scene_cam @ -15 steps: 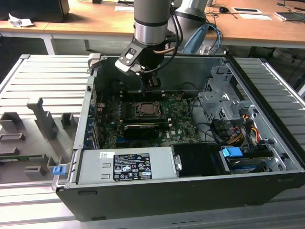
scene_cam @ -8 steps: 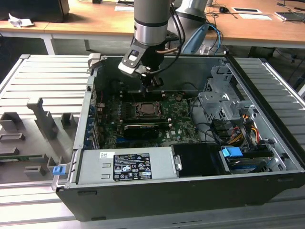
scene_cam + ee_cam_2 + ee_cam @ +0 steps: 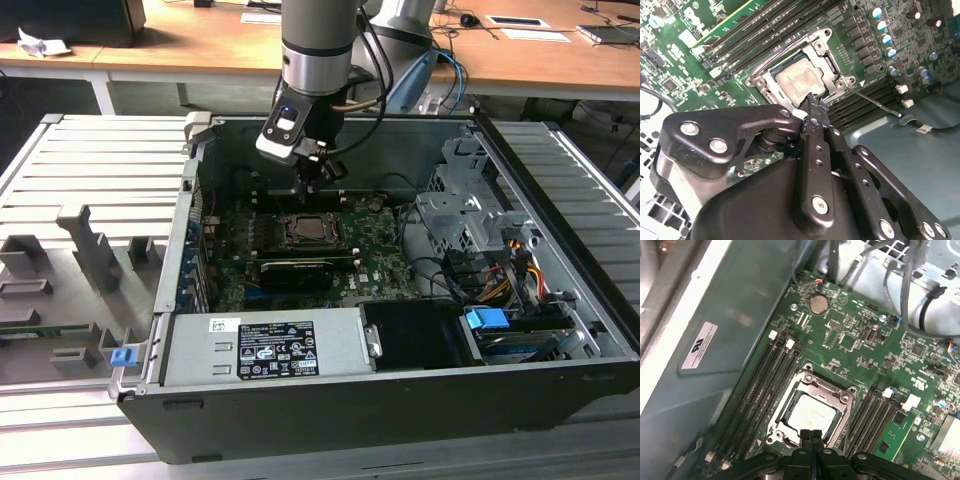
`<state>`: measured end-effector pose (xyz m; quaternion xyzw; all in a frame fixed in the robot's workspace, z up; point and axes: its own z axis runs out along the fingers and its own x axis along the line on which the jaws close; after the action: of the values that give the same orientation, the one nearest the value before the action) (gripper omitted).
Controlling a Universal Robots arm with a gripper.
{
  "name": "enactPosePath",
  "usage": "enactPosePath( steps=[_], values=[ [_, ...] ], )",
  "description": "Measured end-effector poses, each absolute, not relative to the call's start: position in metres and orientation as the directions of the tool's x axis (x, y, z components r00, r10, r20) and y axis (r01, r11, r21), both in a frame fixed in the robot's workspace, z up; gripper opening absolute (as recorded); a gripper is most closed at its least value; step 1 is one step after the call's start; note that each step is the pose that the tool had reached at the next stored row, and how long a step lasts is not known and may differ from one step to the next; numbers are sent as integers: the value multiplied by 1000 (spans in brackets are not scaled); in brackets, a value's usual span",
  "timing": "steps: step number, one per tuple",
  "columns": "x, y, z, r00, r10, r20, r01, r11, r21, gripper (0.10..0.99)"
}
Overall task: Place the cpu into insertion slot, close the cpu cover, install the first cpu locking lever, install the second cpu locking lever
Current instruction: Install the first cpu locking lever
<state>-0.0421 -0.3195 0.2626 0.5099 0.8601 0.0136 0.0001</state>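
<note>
A: Obs.: cpu lies flat in the insertion slot, grey face up. The cpu cover looks to be down over it, framing the face. In the exterior view the slot is mid-board, w/ the black expansion card at its 6 o'clock and the drive cage out at 3.

B: And the gripper?

A: At the slot's 12 o'clock, just above the rim. Fingers are pressed together, nothing seen betw. them.

B: Handling notes?

A: Est. only. Chip is light, rigid and delicate underneath, so no shoving. Cover is thin sheet metal, stiff, prob. springy at the hinge. The locking lever is a thin wire rod, likely spring-loaded and slick. Best taken near its free end.

B: Do the views differ?

A: Second wrist view gives that lever, running out from a socket corner. First wrist view gives the coin cell and memory slots flanking the socket. Exterior view gives the whole case and where the arm stands.
</note>
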Motion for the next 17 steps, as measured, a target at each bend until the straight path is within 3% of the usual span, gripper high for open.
enactPosePath(
  steps=[17],
  values=[
    [-42, -319, 263, -602, 798, 14, 799, 602, 23, 106]
  ],
)
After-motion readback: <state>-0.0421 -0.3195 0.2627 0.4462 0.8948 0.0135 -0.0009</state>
